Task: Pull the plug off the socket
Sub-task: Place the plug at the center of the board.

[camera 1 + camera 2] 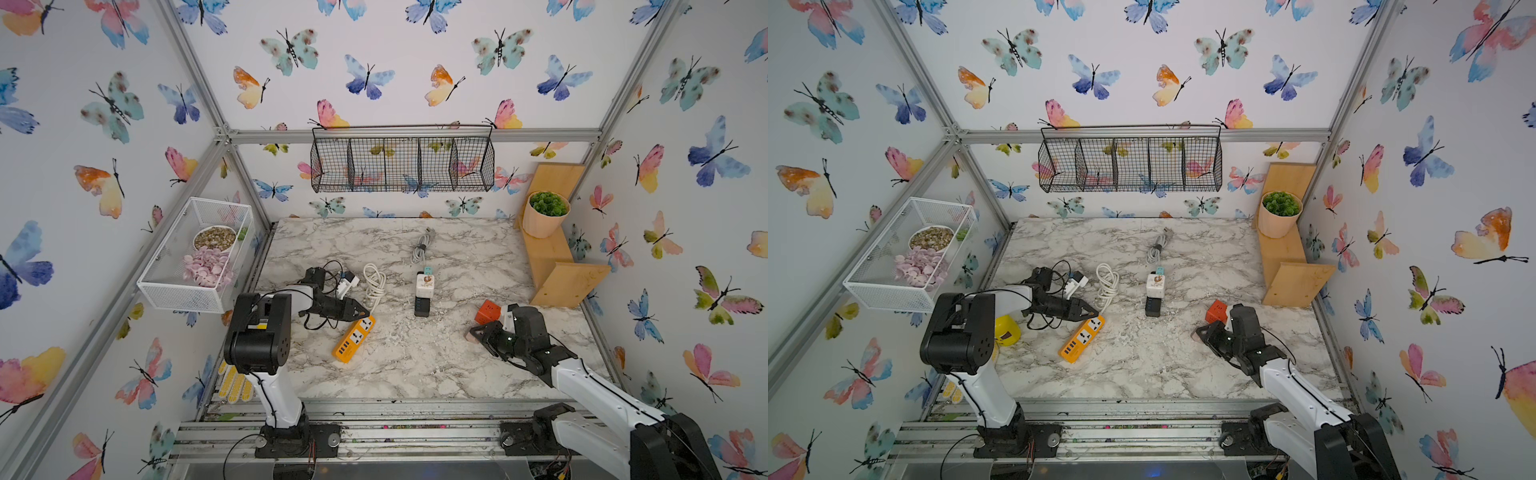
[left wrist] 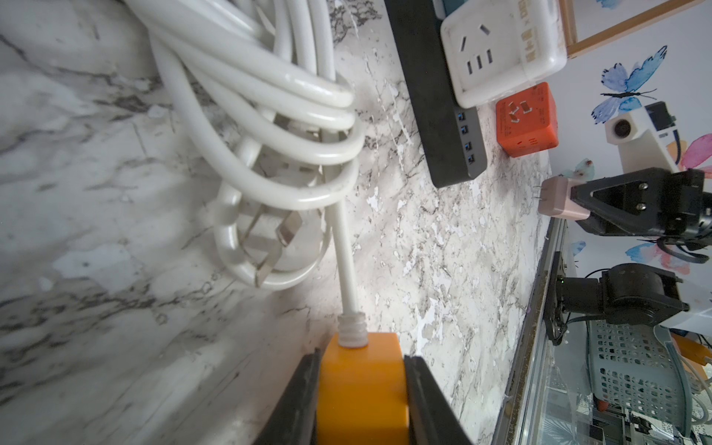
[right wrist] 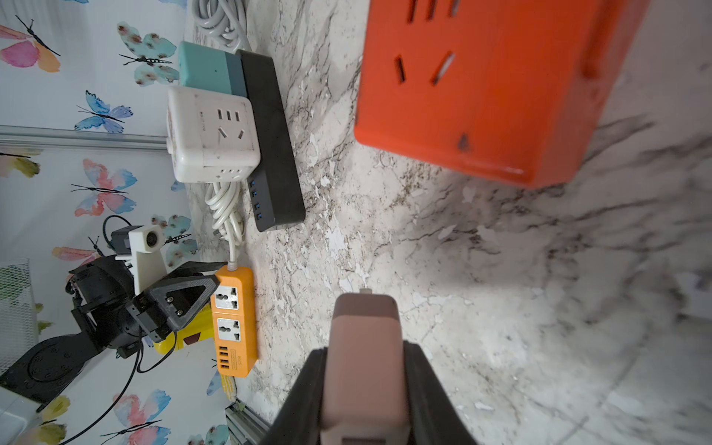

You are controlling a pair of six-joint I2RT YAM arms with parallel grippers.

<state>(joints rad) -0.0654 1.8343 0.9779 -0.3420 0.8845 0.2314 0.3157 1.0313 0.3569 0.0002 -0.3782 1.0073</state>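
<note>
Right gripper (image 3: 366, 348): pinching the pink plug (image 3: 364, 327) across its body, jaws flat against both sides.
Plug position: low over the table (image 1: 415, 365) on the robot's right, at the gripper's tip. I cannot tell whether it touches the marble.
Plug axis: its long side runs in line with the gripper, with the prongs (image 3: 364, 290) bare and pointing away from the wrist.
Key relation: the orange cube socket (image 3: 493, 84) sits ahead of the prongs and off to one side, near but apart. There is open marble between them, so the plug reads as free of that socket.
Nearer arm: the right one, clearly, since it has the plug in hand.
Left gripper (image 2: 362, 354): closed on the cord end of the yellow power strip (image 2: 362, 385), well apart from the plug.
Yellow strip's sockets: both empty in the right wrist view. Its white cord (image 1: 374, 282) is coiled behind it.
Next move, my call: carry the plug clear of the cube and set it down.
Black wire basket (image 1: 403, 166): hangs on the back wall, and every compartment looks empty.
White mesh basket (image 1: 183, 297): holds a bowl of pebbles (image 1: 214, 238) and a heap of pink petals (image 1: 208, 266).
Pot (image 1: 540, 226): holds a green plant and stands on the wooden shelf (image 1: 548, 253).
</note>
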